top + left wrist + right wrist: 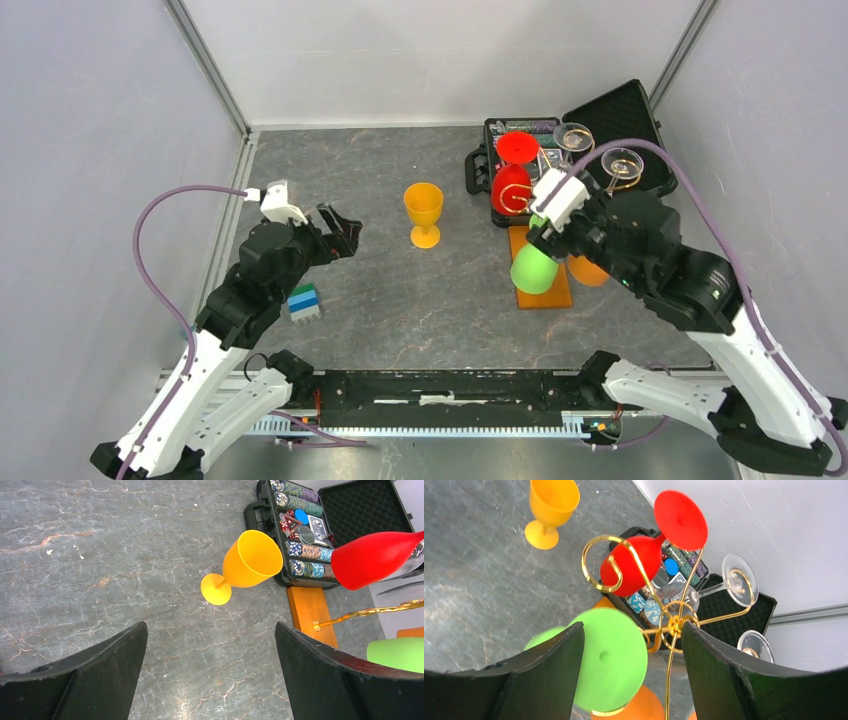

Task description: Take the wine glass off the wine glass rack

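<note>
Green wine glass (533,270) hangs, not yet lifted, on the wine glass rack (558,292) at three o'clock overhead, with the right gripper (543,228) poised at it; the left gripper (340,232) idles at nine. Left wrist: jaws gape over the grey marbled tabletop (100,555). Right wrist: fingers (724,680) straddle its foot loosely (nothing clamped), so the lift-off remains; a pale wall (774,530) stands behind.

My right hand (631,630) hangs over the wine glass rack (307,612); a goblet (424,205) stands left of it, a case (625,115) behind.
</note>
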{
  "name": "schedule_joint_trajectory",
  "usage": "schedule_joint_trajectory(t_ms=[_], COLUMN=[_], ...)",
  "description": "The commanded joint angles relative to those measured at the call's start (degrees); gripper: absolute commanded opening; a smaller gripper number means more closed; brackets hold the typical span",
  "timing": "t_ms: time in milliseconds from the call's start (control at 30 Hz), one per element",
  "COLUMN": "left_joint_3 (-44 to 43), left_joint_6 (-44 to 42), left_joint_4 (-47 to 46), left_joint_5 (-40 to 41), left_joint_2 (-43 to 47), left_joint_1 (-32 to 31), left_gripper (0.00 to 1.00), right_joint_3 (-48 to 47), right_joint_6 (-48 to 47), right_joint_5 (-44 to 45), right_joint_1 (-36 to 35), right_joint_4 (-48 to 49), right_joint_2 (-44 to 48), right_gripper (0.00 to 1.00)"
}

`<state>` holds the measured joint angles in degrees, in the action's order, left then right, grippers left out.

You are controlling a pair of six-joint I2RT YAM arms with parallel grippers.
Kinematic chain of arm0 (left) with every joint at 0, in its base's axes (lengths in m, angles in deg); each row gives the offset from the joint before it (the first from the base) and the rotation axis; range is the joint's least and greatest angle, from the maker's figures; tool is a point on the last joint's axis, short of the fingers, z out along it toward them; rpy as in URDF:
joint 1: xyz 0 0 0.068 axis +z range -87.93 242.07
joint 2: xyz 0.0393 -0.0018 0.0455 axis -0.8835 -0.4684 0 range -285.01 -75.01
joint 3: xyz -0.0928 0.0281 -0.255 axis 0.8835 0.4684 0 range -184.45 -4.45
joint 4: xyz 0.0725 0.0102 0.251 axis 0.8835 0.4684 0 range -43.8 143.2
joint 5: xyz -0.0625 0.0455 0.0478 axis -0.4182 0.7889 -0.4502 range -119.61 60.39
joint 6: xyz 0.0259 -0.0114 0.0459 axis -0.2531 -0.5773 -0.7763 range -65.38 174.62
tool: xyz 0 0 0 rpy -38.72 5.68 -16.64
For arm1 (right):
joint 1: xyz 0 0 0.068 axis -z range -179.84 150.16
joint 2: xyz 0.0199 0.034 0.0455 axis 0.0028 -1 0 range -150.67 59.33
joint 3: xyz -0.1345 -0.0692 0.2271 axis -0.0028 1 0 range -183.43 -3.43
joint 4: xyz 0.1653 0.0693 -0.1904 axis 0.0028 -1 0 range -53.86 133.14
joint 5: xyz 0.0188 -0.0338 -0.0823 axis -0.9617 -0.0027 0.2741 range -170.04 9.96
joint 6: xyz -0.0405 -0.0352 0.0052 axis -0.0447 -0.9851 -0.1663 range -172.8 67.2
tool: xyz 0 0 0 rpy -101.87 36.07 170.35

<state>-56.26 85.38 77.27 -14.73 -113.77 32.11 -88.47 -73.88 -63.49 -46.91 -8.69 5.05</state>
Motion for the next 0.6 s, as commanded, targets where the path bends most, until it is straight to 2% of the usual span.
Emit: schedule_joint_trajectory(t_ms=[0,167,400,567], left_joint_3=[-2.1,-1.9,-1.4,-0.8], left_joint_6=[-0.4,0.2,-0.4,-0.5], left_joint_4=[-1.1,-1.1,-1.1,-1.2], left_joint_5=[-0.3,-0.2,0.1,0.3], left_joint_2=[-0.4,-0.8,-0.6,-0.4], left_joint_1=[0.3,0.3,0.3,0.3], left_gripper=[1.00,1.00,1.00,1.00], right_joint_3=[5.9,11.1,16.7,18.7], right_joint_6=[-11.4,-17.9,-26.0,-29.9], right_joint_5=[-4.5,-14.3,-21.4,-22.3], right_joint_1=[0.1,0.1,0.1,0.1], right_joint_4=[4.3,7.6,7.2,5.9], right_joint_2=[6.3,12.0,16.1,17.5], right_gripper=[0.76,0.77,0.78,0.78])
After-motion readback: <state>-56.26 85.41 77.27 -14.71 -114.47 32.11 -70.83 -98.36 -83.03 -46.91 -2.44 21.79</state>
